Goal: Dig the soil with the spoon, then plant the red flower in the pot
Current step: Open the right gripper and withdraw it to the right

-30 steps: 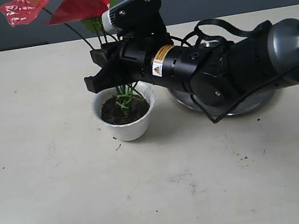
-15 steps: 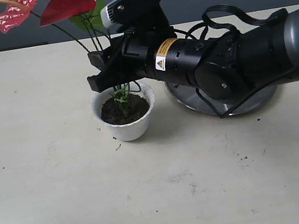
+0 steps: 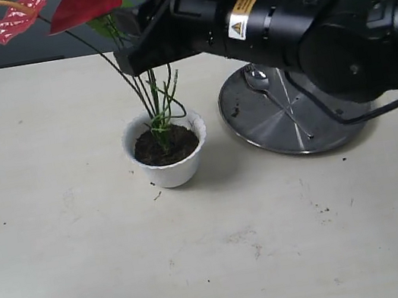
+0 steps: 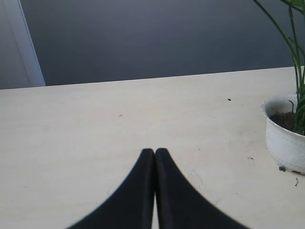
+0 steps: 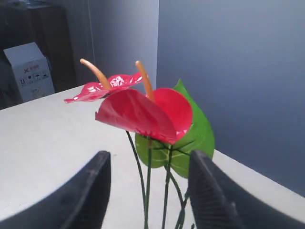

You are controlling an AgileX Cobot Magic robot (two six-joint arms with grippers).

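Backdrop: dark grey wall behind a pale cream table [image 3: 90,276], lightly scuffed and flecked with spilled crumbs.

Right arm [image 3: 316,28]: large black body above the far side of the table; right gripper [image 5: 147,191] about half open, holding nothing, stems between its fingers without contact.

Steel plate [image 3: 257,127]: round, right of the pot, carrying the spoon [image 3: 270,94], bowl toward the far edge.

Red flower [image 3: 85,3]: stems set in the soil [image 3: 164,147], blooms leaning left, well above the rim.

Pot [image 3: 167,166]: white, scalloped, upright at mid-table.

Left gripper [image 4: 155,191]: fingers pressed together, empty, well above bare table away from the pot.

Risk, as judged: leaning blooms could tip the stems out of shallow soil; a finger catching a stem could drag the flower free.

Obscured: planting depth hidden; plate's far rim behind the arm; top of blooms cropped.
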